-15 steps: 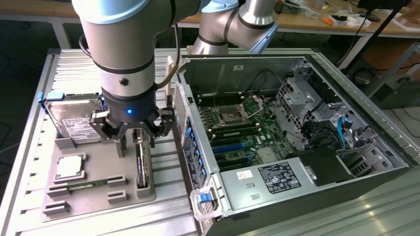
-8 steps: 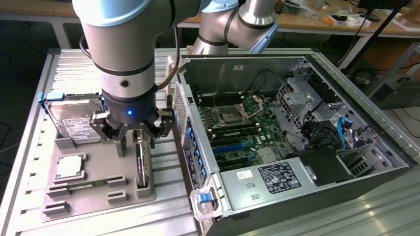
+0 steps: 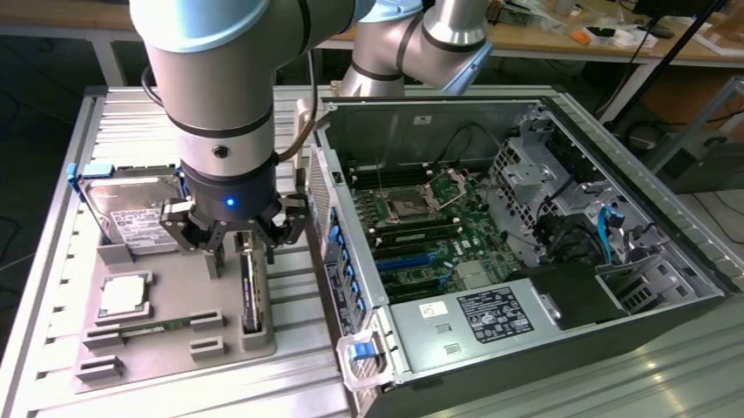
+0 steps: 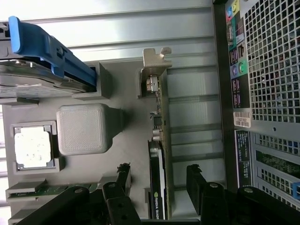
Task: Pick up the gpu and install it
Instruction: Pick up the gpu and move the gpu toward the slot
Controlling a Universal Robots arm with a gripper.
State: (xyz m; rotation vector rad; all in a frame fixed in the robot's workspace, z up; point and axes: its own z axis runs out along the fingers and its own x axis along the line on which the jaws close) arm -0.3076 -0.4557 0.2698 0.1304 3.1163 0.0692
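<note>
The robot arm's black claw (image 3: pixel 239 237) hangs low over a grey moulded plastic tray (image 3: pixel 186 292) that sits on the slatted aluminium bench (image 3: pixel 58 287). Its jaws are spread wide and grip nothing. In the wrist view the claw (image 4: pixel 158 169) straddles the gpu (image 4: pixel 157 187), a thin dark circuit card with silvery metal trim, and there is a clear gap between the card and each black finger (image 4: pixel 123 174).

The gpu (image 3: pixel 249 292) stands on its long edge in a slot along the tray's side towards the exterior view's right, the side nearest the open dark computer case (image 3: pixel 581 366). It has not been lifted; the claw is right above its far end.

On the tray towards the exterior view's left are a boxy silver hard drive with a white label (image 3: pixel 134 213) at the far end (a blue clip shows on it in the wrist view), a square silver processor chip (image 3: pixel 125 296) nearer, and a narrow green memory stick (image 3: pixel 145 329) nearest. The case lies on its side, its green motherboard (image 3: pixel 430 226) exposed.
</note>
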